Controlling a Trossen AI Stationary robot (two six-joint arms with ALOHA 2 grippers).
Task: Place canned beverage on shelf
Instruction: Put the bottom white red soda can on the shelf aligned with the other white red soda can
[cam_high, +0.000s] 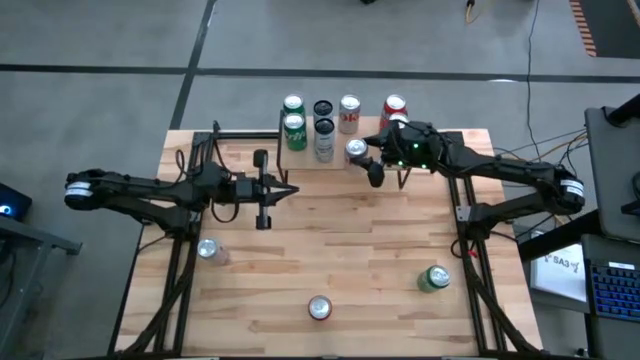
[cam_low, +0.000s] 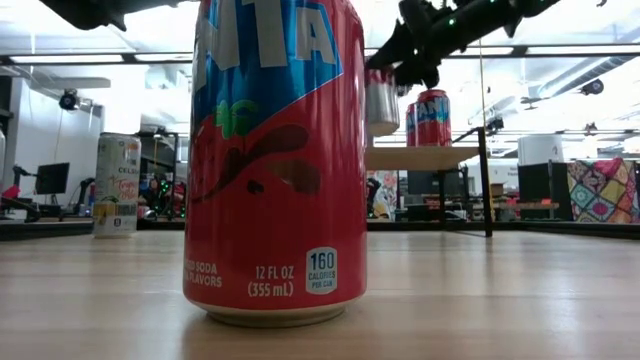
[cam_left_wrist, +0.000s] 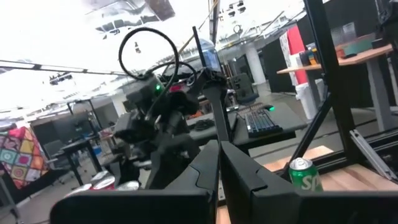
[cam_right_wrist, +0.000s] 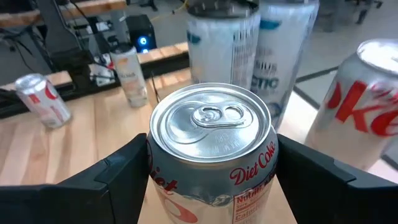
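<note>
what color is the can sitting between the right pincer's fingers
Silver, with red Diet Coke lettering: the can shows best in the right wrist view.

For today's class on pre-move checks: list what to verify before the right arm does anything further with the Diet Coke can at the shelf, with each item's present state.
1. Diet Coke can sits between the right gripper fingers: ok.
2. Can upright: ok.
3. Can base resting on the shelf: cannot tell.
4. Fingers pressing the can walls: ok.
5. Neighbouring tall white can standing apart: ok.
6. Left gripper away over mid-table, shut: ok.
</note>
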